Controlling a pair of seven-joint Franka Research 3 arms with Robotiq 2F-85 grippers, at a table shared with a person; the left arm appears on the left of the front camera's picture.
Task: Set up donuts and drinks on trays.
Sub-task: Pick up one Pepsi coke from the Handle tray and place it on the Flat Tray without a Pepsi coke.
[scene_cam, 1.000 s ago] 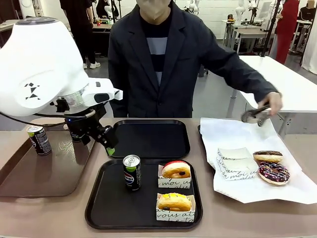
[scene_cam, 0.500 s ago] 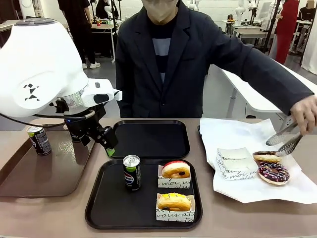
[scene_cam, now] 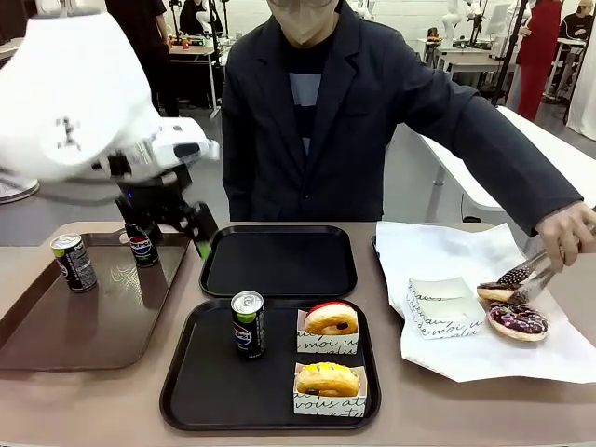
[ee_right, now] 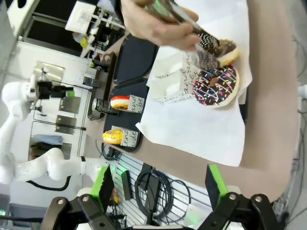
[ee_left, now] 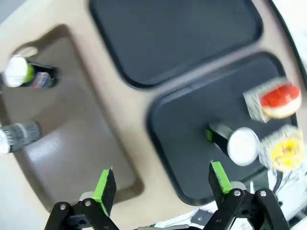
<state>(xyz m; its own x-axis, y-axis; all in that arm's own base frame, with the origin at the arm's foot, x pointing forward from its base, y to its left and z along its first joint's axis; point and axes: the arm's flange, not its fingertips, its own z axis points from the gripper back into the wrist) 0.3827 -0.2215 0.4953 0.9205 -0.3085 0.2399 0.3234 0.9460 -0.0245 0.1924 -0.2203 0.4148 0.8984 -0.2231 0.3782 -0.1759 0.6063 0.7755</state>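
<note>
Donuts and a drink sit on the near black tray, the one closest to the robot's side of the table. A Pepsi can stands upright on its left half. To the can's right a red-topped donut lies in its printed paper, with a yellow-topped donut in front of it, nearer the robot. The far black tray lies just behind, bare.

On the left, two more cans stand upright at the far end of the long brown tray. The left tool hangs above that tray's far right corner, close to the right-hand can, with its green-padded fingers spread wide and nothing between them.

On the right, a white paper sheet carries a folded printed paper and two donuts. The person's hand reaches in from the far side with metal tongs, whose tips are on the chocolate-topped donut. The sprinkled donut lies just in front of it.

The right tool sits off beyond the table's edge, fingers spread and holding nothing.
</note>
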